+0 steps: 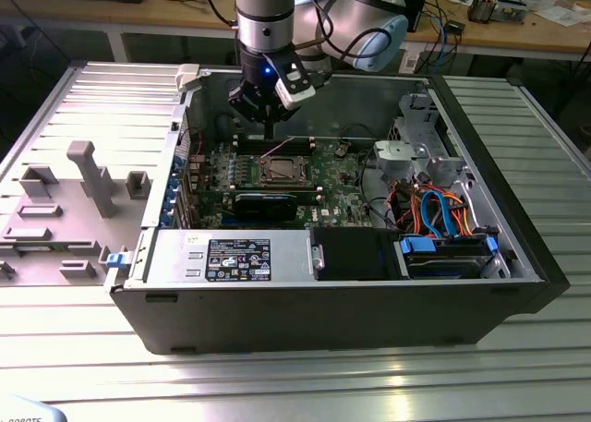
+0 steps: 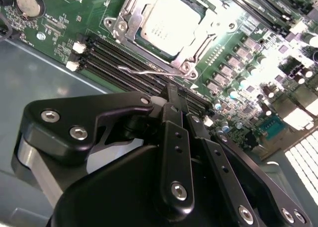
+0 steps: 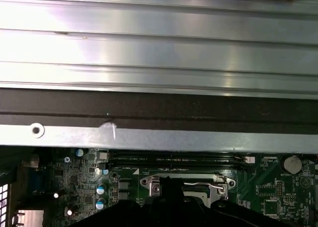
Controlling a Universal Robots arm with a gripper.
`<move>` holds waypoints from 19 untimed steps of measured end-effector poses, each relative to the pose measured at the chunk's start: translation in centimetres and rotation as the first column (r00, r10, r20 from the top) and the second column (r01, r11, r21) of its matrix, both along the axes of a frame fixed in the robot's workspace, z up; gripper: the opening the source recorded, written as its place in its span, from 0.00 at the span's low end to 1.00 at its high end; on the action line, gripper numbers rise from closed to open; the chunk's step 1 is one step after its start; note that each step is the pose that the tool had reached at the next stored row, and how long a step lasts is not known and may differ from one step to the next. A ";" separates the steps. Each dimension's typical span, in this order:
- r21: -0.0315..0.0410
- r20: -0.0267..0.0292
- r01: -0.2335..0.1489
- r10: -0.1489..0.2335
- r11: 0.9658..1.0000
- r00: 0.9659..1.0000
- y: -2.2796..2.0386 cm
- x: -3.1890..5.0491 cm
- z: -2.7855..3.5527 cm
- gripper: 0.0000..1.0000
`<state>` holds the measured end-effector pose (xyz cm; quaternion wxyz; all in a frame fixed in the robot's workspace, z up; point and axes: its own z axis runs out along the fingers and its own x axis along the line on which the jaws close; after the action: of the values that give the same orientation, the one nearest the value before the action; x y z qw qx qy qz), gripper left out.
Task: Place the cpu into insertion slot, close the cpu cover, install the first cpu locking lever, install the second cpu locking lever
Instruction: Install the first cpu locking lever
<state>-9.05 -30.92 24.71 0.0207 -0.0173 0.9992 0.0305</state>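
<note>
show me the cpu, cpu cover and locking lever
cpu [image 2: 171,26], second wrist view, middle of its metal top
cpu cover [image 2: 201,40], second wrist view, frame edge beside the chip
locking lever [image 2: 149,72], second wrist view, middle of the wire

the cpu [image 2: 171,21], partly off-frame

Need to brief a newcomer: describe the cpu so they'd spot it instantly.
Inside the black computer case, find the green circuit board. Near its middle sits the cpu, a flat square with a dull silver top, unlike the long dark memory slots beside it.
</note>
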 end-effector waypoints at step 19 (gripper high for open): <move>0.000 0.000 0.000 0.000 1.000 1.000 0.05 1.16 -1.13 0.11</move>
<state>-7.89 -30.87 23.58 0.0207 -0.0173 0.9992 0.0303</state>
